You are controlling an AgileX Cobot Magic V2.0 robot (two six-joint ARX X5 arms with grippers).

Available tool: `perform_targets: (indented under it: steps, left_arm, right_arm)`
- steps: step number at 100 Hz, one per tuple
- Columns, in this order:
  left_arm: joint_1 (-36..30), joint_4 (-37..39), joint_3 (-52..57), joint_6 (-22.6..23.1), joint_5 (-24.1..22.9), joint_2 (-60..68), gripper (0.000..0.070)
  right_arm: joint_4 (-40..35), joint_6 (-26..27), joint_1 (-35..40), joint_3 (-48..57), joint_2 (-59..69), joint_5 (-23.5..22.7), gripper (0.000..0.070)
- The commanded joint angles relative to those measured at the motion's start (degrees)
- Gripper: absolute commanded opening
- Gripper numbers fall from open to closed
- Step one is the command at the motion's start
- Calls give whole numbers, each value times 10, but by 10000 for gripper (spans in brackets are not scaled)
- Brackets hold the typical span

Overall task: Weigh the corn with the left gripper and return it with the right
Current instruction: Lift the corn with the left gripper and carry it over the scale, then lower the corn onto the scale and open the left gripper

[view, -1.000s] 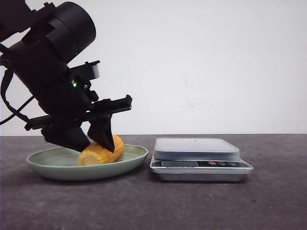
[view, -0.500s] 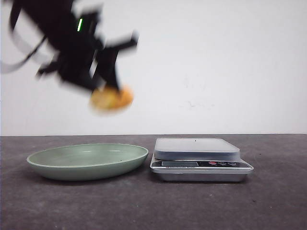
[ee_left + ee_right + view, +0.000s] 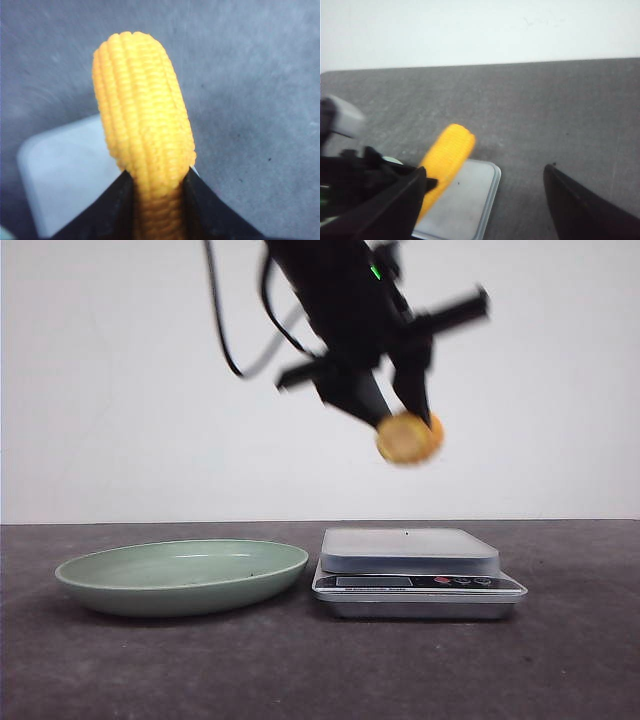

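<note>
My left gripper (image 3: pixel 404 420) hangs in the air above the scale (image 3: pixel 410 550), shut on the corn (image 3: pixel 408 438), a short yellow-orange cob. In the left wrist view the corn (image 3: pixel 142 125) sticks out between the two black fingers of the left gripper (image 3: pixel 157 176), with the scale's grey platform (image 3: pixel 65 175) below it. In the right wrist view the corn (image 3: pixel 447 156) hovers over the scale (image 3: pixel 465 200). My right gripper (image 3: pixel 485 170) stands open there, with nothing between its fingers. It does not show in the front view.
A shallow pale green plate (image 3: pixel 110 592) lies left of the scale on the dark grey table (image 3: pixel 320 670) and holds nothing. The scale's display and buttons (image 3: pixel 420 582) face the front. A white wall stands behind.
My left gripper has lifted the corn off the green plate and carried it up and to the right, to above the scale. The plate now holds nothing.
</note>
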Motion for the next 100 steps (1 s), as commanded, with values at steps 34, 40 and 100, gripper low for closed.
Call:
perform_targets:
  steps: [34, 40, 100]
  left_arm:
    - [-2, -17, 16, -35, -46, 63, 9]
    - [-2, -17, 16, -35, -48, 63, 10]
    - [-4, -7, 16, -16, -49, 14, 489]
  right_arm:
    - [-15, -5, 2, 9, -12, 15, 466]
    - [-15, -5, 2, 9, -12, 14, 466]
    - [-24, -5, 2, 9, -13, 14, 470]
